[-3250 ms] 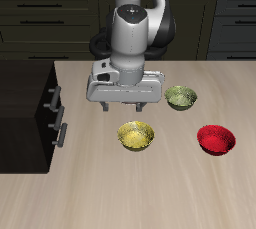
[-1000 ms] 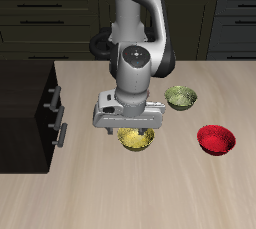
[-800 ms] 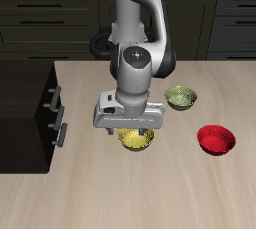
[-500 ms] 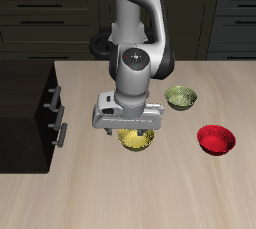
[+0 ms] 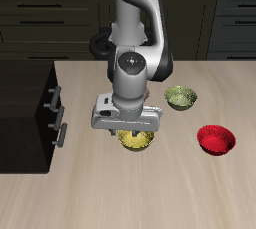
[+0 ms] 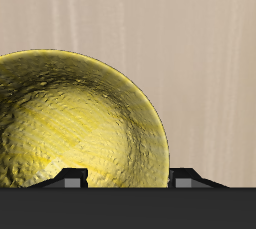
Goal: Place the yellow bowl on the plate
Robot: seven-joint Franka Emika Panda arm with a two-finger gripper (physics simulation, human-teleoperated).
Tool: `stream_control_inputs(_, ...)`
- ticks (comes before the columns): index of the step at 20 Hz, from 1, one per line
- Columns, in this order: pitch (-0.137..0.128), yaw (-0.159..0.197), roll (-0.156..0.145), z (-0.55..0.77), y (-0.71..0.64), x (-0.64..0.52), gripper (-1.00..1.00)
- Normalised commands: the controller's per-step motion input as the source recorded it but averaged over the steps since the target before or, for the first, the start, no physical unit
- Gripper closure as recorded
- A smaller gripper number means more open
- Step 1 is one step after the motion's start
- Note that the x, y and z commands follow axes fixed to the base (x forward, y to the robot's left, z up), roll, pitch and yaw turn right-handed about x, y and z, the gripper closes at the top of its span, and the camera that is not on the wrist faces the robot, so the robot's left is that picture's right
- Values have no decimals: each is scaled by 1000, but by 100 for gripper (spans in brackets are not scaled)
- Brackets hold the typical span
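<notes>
The yellow bowl (image 5: 137, 141) stands on the wooden table, partly covered by my hand in the exterior view. In the wrist view the yellow bowl (image 6: 75, 123) fills the lower left of the frame, glossy and speckled inside. My gripper (image 5: 132, 131) is low, right over it, and open. In the wrist view the gripper (image 6: 128, 179) straddles the bowl's rim, one fingertip (image 6: 70, 177) over the inside and the other outside the rim. Nothing is clamped. The plate is hidden or out of view.
An olive-green bowl (image 5: 181, 97) sits farther back beside the arm. A red bowl (image 5: 215, 139) lies off to the side of the yellow one. A black cabinet with drawer handles (image 5: 30, 103) stands on the table's left side in the exterior view.
Since 3.2 s ago the gripper has come down and forward onto the yellow bowl. Over the last second it has only settled slightly; the bowl has not moved.
</notes>
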Motion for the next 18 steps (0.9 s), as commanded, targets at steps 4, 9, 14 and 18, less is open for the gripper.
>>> stream_control_inputs(4,-13,-14,13,45,24,-25,100)
stream_control_inputs(9,-7,-22,9,1,-45,-12,100)
stream_control_inputs(14,-7,1,2,22,-44,-16,100)
stream_control_inputs(18,-24,-5,12,92,18,-23,100)
